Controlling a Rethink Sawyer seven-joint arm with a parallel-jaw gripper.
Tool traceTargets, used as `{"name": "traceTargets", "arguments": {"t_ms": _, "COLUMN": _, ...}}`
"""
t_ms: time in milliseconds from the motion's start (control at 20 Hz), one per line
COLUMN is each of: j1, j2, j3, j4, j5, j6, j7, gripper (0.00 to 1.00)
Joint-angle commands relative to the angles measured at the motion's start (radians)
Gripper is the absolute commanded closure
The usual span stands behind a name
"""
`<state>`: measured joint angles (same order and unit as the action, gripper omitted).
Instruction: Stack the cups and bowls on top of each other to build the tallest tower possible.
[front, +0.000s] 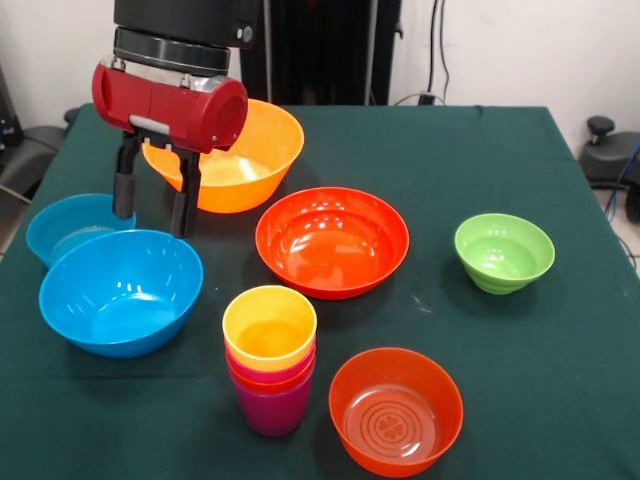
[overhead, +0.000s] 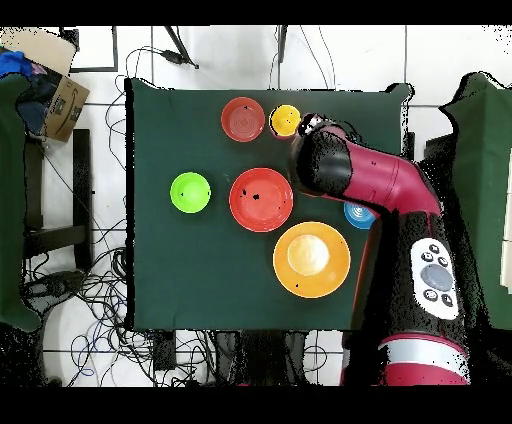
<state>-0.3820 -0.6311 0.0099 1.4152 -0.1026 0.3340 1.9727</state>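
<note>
- The gripper (front: 153, 205) hangs with its two black fingers spread apart and nothing between them, above the gap between the large blue bowl and the cup tower.
- The tower (front: 270, 358) of four nested cups, purple base and yellow top, stands at the near middle of the green table (front: 500, 150).
- Large blue bowl (front: 121, 292) sits left of the tower, touching the small blue bowl (front: 70, 225) behind it.
- Red-orange bowl (front: 332, 241) lies centre; green bowl (front: 504, 252) right; translucent orange bowl (front: 396, 410) near right of the tower.
</note>
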Motion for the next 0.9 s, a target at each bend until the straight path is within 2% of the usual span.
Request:
{"name": "traceTargets", "arguments": {"t_ms": 50, "j1": 0.052, "j2": 0.021, "j3": 0.008, "j4": 0.035, "j5": -0.019, "j6": 0.163, "j7": 0.048, "gripper": 0.00}}
{"name": "traceTargets", "arguments": {"t_ms": 450, "j1": 0.127, "j2": 0.009, "j3": -0.046, "j4": 0.043, "j5": 0.007, "j6": 0.170, "j7": 0.121, "gripper": 0.00}}
{"name": "traceTargets", "arguments": {"t_ms": 900, "j1": 0.180, "j2": 0.038, "j3": -0.077, "j4": 0.000, "j5": 0.067, "j6": 0.216, "j7": 0.158, "gripper": 0.00}}
